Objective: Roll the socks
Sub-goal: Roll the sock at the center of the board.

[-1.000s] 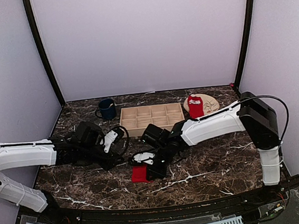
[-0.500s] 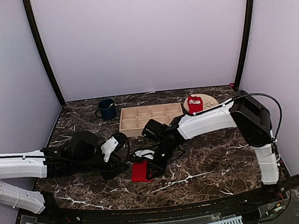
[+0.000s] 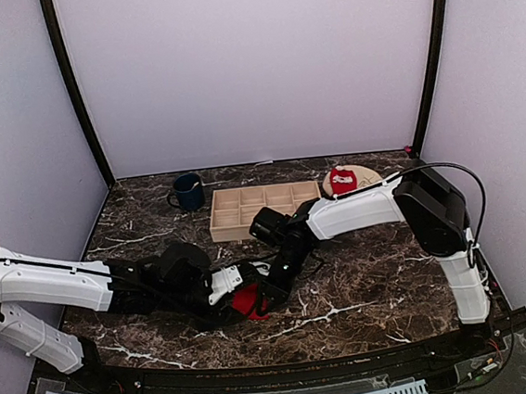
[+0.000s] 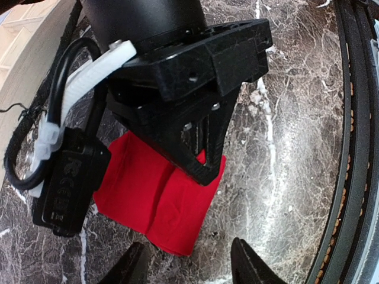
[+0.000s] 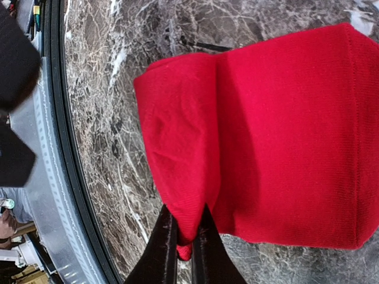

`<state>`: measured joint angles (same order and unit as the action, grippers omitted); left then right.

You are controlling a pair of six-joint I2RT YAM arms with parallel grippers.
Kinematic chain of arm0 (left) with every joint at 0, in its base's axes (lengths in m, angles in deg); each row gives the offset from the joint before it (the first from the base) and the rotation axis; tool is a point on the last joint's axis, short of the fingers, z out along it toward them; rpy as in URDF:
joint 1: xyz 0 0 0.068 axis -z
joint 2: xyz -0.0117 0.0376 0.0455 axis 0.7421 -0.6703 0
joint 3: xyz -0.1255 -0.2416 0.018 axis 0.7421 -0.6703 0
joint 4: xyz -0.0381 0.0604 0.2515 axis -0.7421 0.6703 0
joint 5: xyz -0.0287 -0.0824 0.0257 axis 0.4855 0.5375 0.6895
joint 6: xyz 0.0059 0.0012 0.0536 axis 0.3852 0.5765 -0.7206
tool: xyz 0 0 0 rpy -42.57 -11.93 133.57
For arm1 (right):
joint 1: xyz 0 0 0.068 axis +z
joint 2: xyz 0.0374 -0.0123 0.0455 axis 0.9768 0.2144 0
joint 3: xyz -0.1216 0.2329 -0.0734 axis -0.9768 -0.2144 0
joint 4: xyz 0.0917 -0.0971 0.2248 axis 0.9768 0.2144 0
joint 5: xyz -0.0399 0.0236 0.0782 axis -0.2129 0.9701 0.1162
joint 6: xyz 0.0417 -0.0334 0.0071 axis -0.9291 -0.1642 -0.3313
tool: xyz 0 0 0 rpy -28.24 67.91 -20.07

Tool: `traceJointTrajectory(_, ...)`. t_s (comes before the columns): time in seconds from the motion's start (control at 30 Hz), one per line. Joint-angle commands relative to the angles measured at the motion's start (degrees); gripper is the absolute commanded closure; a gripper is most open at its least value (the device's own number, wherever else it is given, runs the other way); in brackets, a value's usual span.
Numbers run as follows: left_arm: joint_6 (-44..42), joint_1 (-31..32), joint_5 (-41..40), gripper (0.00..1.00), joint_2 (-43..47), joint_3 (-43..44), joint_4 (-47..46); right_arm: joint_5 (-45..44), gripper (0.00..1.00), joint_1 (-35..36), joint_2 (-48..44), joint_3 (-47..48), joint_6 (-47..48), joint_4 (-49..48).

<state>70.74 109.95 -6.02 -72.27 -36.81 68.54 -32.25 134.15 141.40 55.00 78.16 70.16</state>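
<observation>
The red sock (image 3: 246,303) is lying folded on the marble table (image 3: 374,289), near its front edge and in front of the wooden tray (image 3: 232,214). From above it is looking almost square (so I cannot tell its long axis), and its fold crease is running toward the right gripper (image 5: 185,247). This gripper is pinching one edge of the sock between clenched fingers. The left gripper (image 4: 188,267) is standing released, with the sock lying just beyond the gap between its fingers. The second sock (image 3: 341,180) is resting on the plate (image 3: 372,185).
</observation>
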Motion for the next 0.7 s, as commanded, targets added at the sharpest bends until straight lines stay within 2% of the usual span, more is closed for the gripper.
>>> traceJointTrajectory(0.0, -6.1, 0.4, -0.7, 0.50, -2.3, 2.4, 1.5, 1.3, 0.97, -0.3, 1.9, 1.3, 0.3, 3.3)
traceJointTrajectory(0.67, -11.7, 0.3, 1.1, 0.51, -11.0, 4.3, -0.8, 2.7, 0.97, -0.5, 3.4, 3.7, 1.6, 6.3)
